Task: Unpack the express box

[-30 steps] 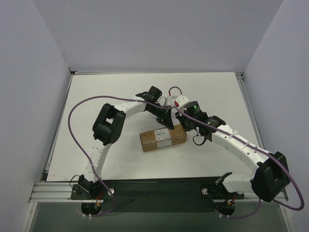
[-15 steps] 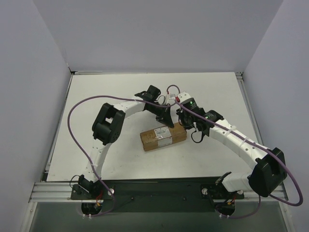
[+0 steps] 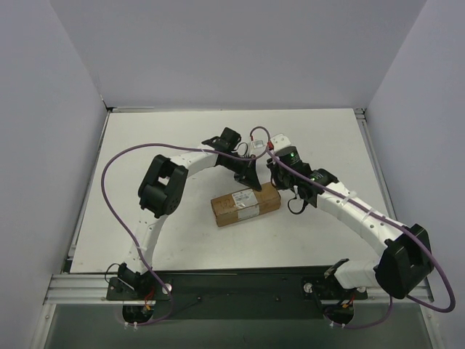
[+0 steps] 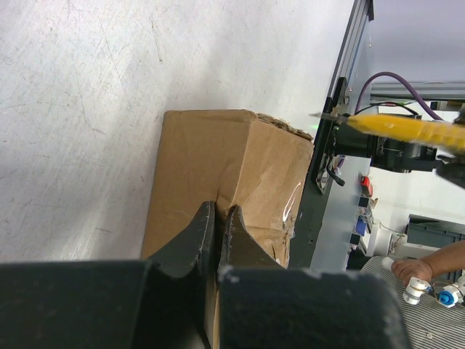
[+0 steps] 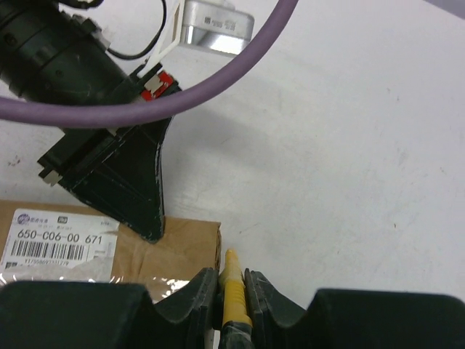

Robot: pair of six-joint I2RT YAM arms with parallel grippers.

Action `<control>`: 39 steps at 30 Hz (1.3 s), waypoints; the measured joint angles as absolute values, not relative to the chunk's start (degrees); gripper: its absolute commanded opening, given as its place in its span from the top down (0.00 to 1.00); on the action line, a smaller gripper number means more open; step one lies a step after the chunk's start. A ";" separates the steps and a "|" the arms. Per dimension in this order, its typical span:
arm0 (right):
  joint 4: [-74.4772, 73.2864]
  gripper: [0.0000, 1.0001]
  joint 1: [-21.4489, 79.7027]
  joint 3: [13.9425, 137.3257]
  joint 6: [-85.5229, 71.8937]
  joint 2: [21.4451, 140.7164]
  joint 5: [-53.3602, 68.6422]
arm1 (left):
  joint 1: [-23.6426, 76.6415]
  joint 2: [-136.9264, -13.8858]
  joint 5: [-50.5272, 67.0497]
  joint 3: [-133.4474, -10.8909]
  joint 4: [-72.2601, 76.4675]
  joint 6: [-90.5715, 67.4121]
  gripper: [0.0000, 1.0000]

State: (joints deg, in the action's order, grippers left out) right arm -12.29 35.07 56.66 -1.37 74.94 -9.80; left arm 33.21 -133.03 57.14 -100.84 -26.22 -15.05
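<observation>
The express box (image 3: 245, 203) lay lengthwise left to right on the tabletop (image 3: 145, 145), with the right gripper (image 5: 232, 278), clamped on a yellow knife (image 5: 234, 304), at its right end, and the closed left gripper (image 4: 216, 218) pressing its top there.

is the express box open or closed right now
Closed. The express box lies with its top flaps down flat and the white label on top; no view shows any of its inside.
</observation>
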 measured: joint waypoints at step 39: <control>-7.07 1.00 33.78 54.72 0.67 77.67 -5.52 | 33.23 -133.03 57.14 -100.73 -26.09 -15.05 1.00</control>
State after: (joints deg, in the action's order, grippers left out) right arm -7.07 33.78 54.72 0.67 77.67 -5.52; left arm 33.23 -133.03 57.14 -100.73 -26.09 -15.05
